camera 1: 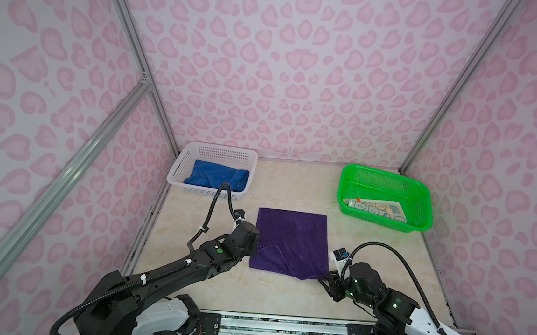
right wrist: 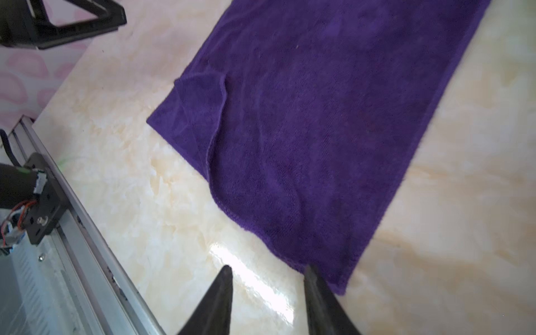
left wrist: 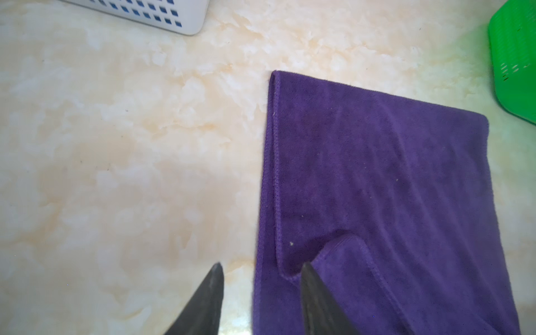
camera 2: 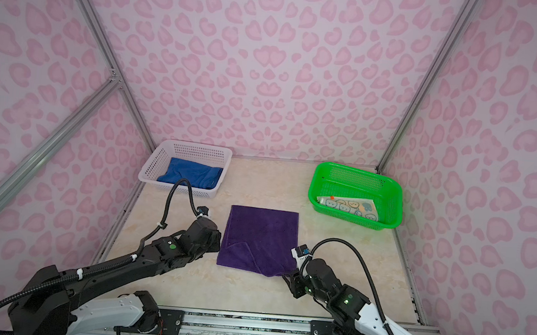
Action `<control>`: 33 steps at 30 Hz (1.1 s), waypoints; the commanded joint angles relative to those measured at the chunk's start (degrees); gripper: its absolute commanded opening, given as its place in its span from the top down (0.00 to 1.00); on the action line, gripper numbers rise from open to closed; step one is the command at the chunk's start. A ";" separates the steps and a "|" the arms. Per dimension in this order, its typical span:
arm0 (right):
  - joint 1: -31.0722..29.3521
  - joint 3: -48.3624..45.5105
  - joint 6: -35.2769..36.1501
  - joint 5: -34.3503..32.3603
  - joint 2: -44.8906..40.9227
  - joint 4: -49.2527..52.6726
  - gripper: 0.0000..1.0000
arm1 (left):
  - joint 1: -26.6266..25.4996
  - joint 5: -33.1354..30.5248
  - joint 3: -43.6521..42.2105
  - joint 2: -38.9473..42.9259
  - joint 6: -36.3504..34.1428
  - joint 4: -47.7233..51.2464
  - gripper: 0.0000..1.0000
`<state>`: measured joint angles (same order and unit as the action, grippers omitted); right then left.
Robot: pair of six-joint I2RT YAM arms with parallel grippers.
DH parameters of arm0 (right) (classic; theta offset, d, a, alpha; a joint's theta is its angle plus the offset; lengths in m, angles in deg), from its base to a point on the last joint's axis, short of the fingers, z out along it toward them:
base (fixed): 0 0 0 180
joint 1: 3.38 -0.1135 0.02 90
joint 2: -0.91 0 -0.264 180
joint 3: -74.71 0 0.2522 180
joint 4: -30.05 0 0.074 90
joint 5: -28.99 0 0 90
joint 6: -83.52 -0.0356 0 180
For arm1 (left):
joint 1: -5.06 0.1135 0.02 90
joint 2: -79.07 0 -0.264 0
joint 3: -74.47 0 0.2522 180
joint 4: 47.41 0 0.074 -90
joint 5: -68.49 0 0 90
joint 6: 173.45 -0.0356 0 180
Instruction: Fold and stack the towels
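Two claws are working low over the near part of the marble-look table (camera 1: pixel 292 183): the left gripper (left wrist: pixel 261 268) is standing spread above the side hem of the purple towel (camera 1: pixel 290 240), pinching nothing, and the right gripper (right wrist: pixel 268 269) is gaping likewise, one fingertip just touching the towel's near corner. Between them the purple towel is lying flat mid-table, apparently doubled, though its near edge is sitting ragged, with the upper layer's corner rucked and the lower layer showing beside it. Farther back, the blue towel (camera 1: pixel 216 177) is lying folded in the white basket (camera 1: pixel 222 147) at the far left, and the rabbit-print towel (camera 1: pixel 376 209) is resting folded in the green basket (camera 1: pixel 423 205) at the far right. Folding again from here is risking a crooked bundle, since that rucked corner would be trapped inside. A claw closing on only one layer would be peeling the layers apart, and the smooth tabletop could be letting the whole cloth slide.
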<state>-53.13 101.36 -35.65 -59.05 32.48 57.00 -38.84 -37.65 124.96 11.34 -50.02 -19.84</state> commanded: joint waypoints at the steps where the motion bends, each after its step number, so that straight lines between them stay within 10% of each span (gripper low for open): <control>1: -0.08 1.56 -0.92 -5.91 -2.53 3.45 0.57 | -0.03 1.36 4.17 -3.56 -2.75 0.23 0.53; 33: -0.12 8.68 -1.40 -5.86 41.86 -21.35 0.86 | -8.18 2.79 24.96 -37.76 -5.31 9.44 0.79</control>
<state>-53.22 109.73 -36.48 -66.07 72.81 37.59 -46.27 -32.67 149.40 -25.99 -55.22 -13.96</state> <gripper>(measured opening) 0.138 0.213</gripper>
